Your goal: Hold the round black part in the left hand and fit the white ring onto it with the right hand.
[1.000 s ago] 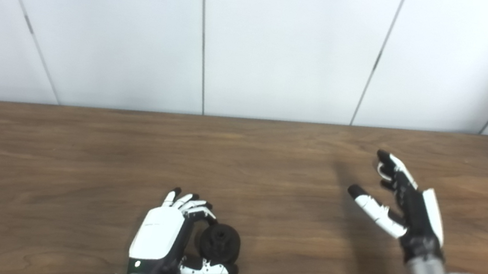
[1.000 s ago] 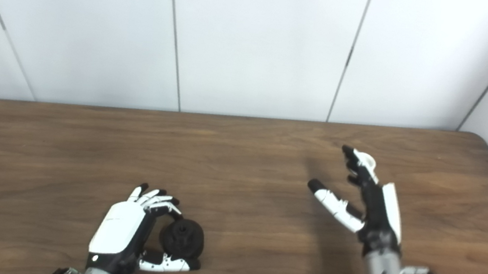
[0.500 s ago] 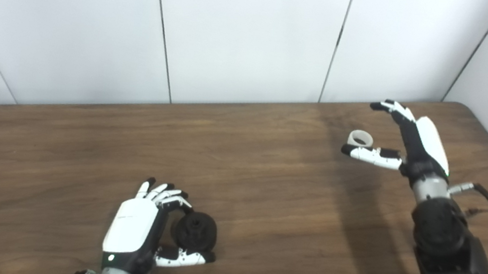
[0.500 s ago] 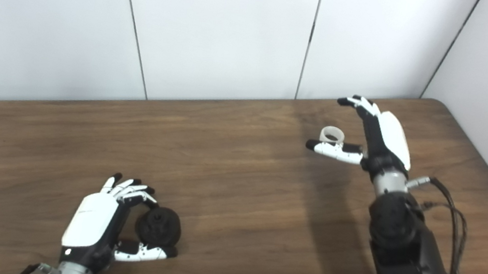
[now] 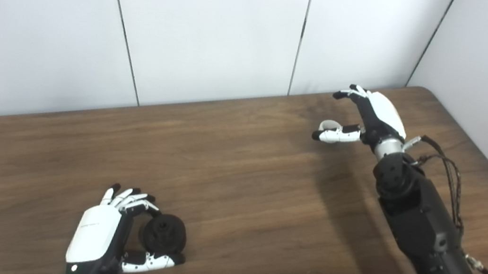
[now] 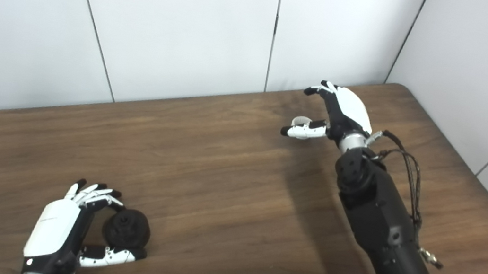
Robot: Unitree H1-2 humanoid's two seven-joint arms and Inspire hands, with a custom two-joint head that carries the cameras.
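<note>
While the left hand (image 5: 102, 241) sits at the lower left of the frame with its fingers and thumb curled round the round black part (image 5: 164, 234), it holds that part just above or against the wooden table (image 5: 236, 193), the part's flat face turned up and toward the right of the picture; the grip looks settled, so I judge the holding half of the task done. Farther back, at the upper right of the frame, the right hand (image 5: 366, 118) is stretched out over the table's far edge with its fingers spread above and its thumb reaching toward the left of the picture. The white ring (image 5: 327, 126) lies on the table just behind that thumb, between thumb and fingers, and the hand has not closed on it, so it is empty and spread apart. The coming move turns on this: the ring is already inside the span of the right hand, so a pinch should take it, whereas the black part lies well apart, down and to the left across the frame, a long carry for the ring
</note>
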